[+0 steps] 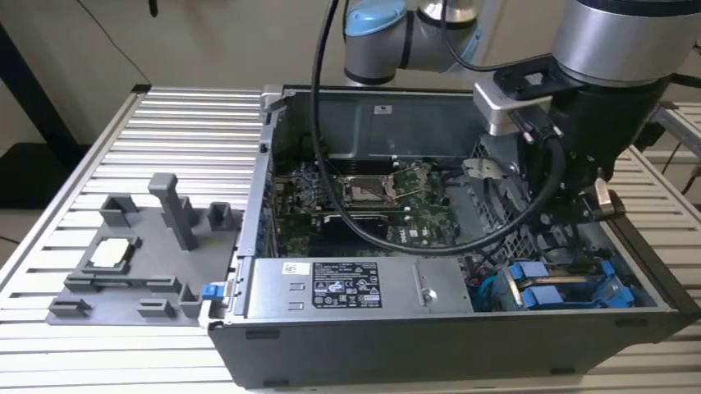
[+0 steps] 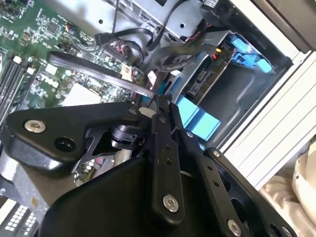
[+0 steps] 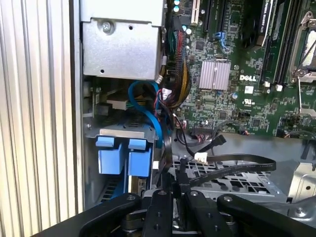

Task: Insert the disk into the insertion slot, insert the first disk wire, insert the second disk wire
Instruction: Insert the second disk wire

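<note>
The disk [image 1: 556, 294] lies in its blue carrier inside the insertion slot [image 1: 646, 287], at the case's front corner on the exterior view's right. In the second wrist view the disk's connector edge [image 2: 199, 82] shows inside the slot's grey wall [image 2: 239, 94]. My gripper [image 2: 157, 105] is shut on the end of a flat black disk wire [image 2: 94, 66], just short of that edge. The first wrist view has the gripper [image 3: 176, 196] beside the carrier's blue tabs [image 3: 123, 157], with the flat wire [image 3: 237, 160] trailing off over a perforated cage.
The open case [image 1: 263, 246] sits on a slatted metal table [image 1: 164, 139]. A power-supply box [image 1: 350, 287], the motherboard [image 1: 373, 201] and loose cable bundles [image 3: 175, 79] crowd the inside. A grey fixture [image 1: 131, 271] with small parts stands at the exterior view's left.
</note>
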Action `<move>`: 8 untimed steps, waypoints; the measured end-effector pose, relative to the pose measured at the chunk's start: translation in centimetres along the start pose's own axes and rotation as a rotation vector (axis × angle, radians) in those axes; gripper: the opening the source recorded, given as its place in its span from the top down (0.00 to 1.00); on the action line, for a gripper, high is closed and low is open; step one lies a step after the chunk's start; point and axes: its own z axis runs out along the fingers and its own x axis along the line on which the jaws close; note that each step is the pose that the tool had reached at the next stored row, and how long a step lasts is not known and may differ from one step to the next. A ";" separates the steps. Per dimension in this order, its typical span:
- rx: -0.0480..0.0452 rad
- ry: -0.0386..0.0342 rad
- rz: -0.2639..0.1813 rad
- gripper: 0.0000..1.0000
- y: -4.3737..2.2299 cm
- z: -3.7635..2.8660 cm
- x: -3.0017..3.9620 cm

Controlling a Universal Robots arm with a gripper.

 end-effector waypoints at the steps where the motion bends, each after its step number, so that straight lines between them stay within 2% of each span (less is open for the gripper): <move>1: -0.0047 -0.0003 0.000 0.84 -0.18 0.04 0.25; 8: -0.0367 -0.0028 0.000 0.84 -1.38 0.33 2.13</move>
